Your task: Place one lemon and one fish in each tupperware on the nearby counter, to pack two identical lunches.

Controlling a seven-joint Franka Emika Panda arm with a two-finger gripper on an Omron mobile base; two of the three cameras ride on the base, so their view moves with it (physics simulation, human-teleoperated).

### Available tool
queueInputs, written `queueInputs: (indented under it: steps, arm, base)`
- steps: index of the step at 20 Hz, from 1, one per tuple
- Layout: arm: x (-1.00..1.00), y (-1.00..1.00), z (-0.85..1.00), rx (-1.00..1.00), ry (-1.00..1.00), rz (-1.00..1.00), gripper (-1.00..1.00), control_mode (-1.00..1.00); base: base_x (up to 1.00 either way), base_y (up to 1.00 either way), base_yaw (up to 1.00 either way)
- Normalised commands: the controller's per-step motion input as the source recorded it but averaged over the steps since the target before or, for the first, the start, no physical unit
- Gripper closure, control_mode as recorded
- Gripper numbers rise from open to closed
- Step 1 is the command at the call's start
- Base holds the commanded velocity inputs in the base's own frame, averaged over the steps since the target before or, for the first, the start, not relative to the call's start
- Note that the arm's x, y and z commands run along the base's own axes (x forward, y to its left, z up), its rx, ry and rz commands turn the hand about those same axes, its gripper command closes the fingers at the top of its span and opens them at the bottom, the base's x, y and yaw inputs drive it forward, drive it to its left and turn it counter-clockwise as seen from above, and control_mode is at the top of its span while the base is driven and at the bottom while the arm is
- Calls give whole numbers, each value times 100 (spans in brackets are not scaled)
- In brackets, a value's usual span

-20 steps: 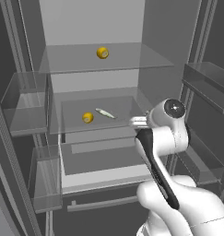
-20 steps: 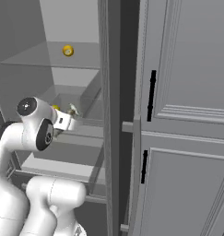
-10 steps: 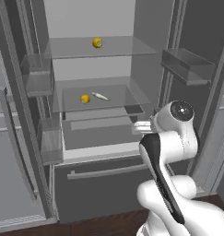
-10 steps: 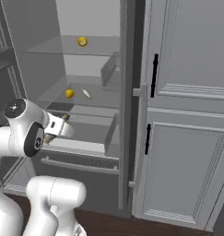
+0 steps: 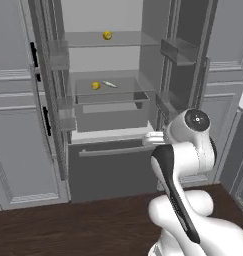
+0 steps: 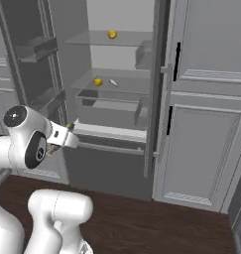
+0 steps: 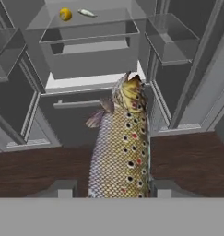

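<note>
Glossy white rounded arm (image 5: 193, 145) shells, black band along one link, dark circular joint caps with small pale centre mark.

Left base view: camera behind arm (image 5: 180, 165), left of it, facing forward and slightly down at open fridge (image 5: 110, 95) from well back; arm at 5 o'clock in picture.

Right base view: camera behind arm, right of it, same facing; arm at 8 o'clock, fridge at 11 o'clock.

Both share fridge interior, glass shelves (image 6: 112, 82), wood floor (image 6: 142, 223).

Hand view: camera on hand, looking along tool (image 7: 109, 186) toward fridge; fish (image 7: 120, 143) very near lens, shelves at 12 o'clock.
</note>
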Motion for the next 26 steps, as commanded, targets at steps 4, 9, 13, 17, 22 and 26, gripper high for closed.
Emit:
queueInputs:
  steps: [4,9,13,17,22,26]
  arm:
    - [0,0,0,0,0,0,100,100]
    - [0,0,0,0,0,0,100,100]
    - [0,0,0,0,0,0,100,100]
    - [0,0,0,0,0,0,100,100]
    - [0,0,0,0,0,0,100,100]
    - [0,0,0,0,0,0,100,100]
  base:
    - [-35,-78,-45]
    - [0,-70,-52]
    - [0,-62,-53]
    - [0,-53,-47]
    - [11,-26,-40]
    - [62,0,-25]
